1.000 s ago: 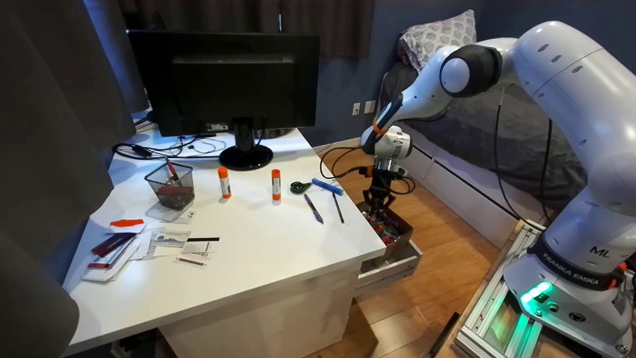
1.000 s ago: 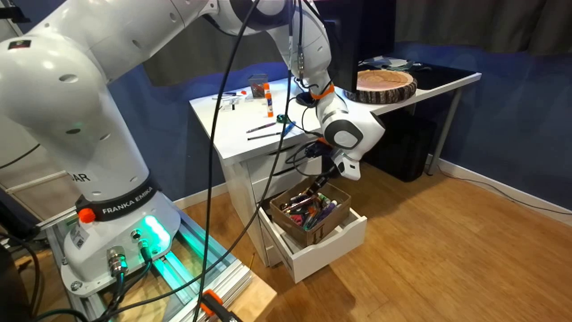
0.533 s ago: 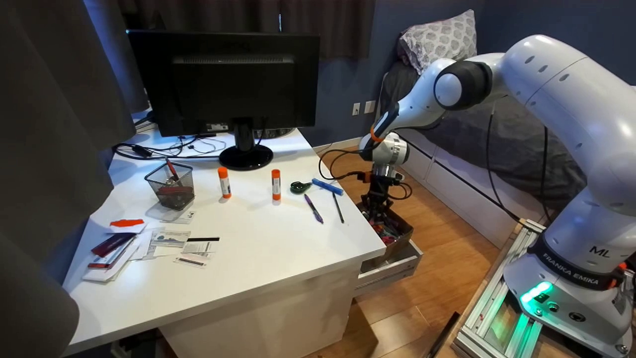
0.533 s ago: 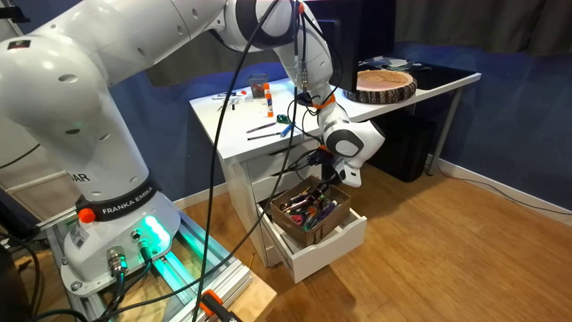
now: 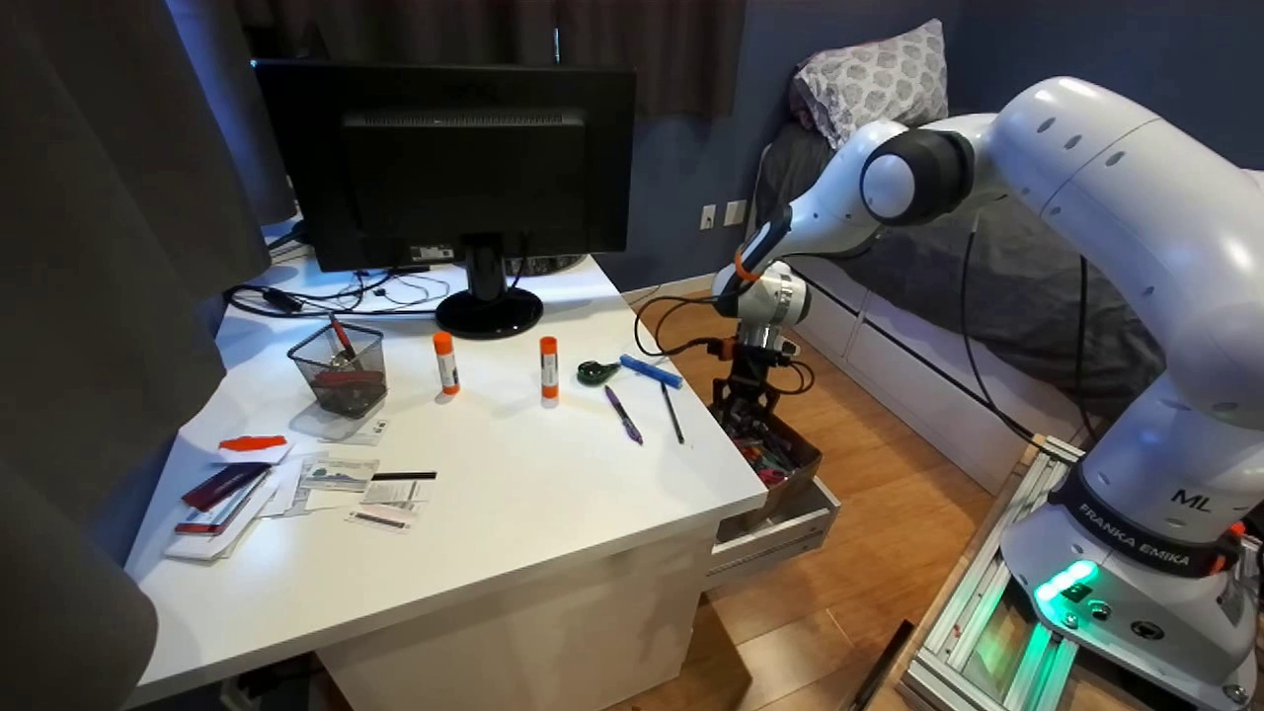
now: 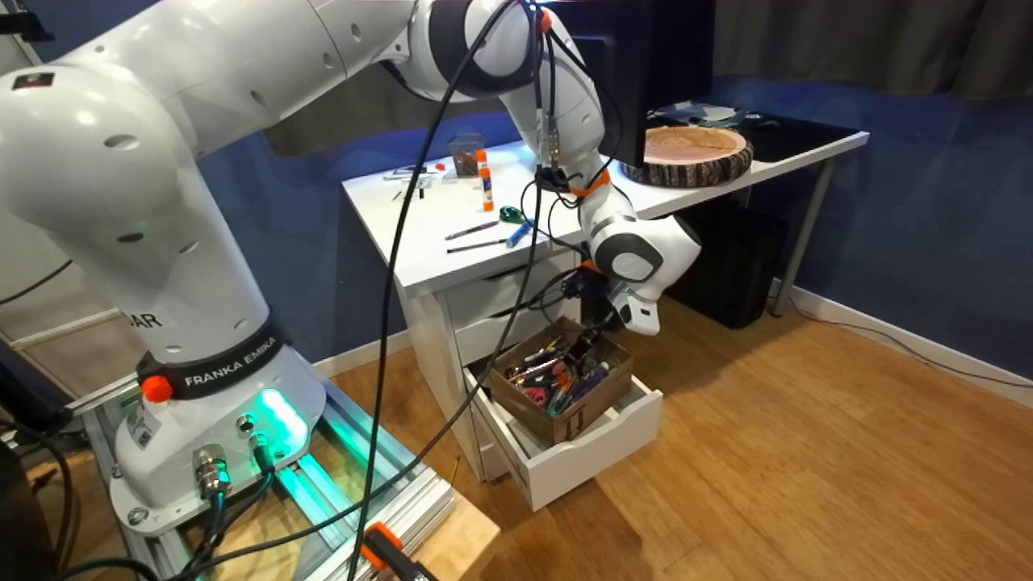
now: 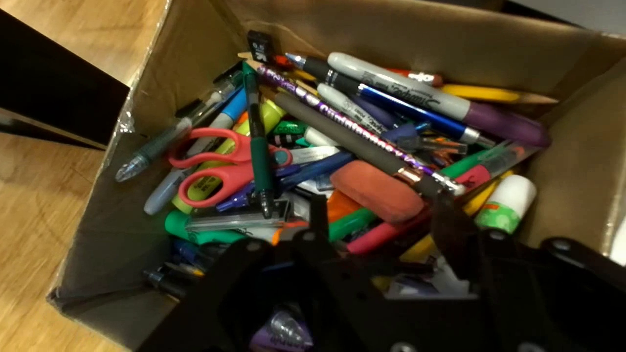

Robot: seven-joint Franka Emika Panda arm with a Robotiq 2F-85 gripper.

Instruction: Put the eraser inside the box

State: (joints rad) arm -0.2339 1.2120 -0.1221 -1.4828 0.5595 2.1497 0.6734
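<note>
The eraser (image 7: 376, 190) is a pinkish-red block with slanted ends. In the wrist view it lies on top of a pile of pens inside the cardboard box (image 7: 102, 230). The box also shows in both exterior views (image 5: 805, 466) (image 6: 577, 420), sitting in an open drawer. My gripper (image 7: 381, 203) is open over the box, its fingers on either side of the eraser in the wrist view, with visible gaps. It points down into the box in both exterior views (image 5: 748, 420) (image 6: 575, 355). I cannot pick out the eraser in the exterior views.
The white drawer (image 6: 597, 456) surrounds the box. The desk (image 5: 513, 474) edge is close beside the arm. On the desk are glue sticks (image 5: 549, 367), a purple pen (image 5: 623, 415), a blue marker (image 5: 651, 371) and a monitor (image 5: 444, 168). Pink scissors (image 7: 220, 166) lie in the box.
The arm has come down and shifted slightly, left in an exterior view and right in an exterior view. The gripper is lower at the box. The box and desk items have not moved.
</note>
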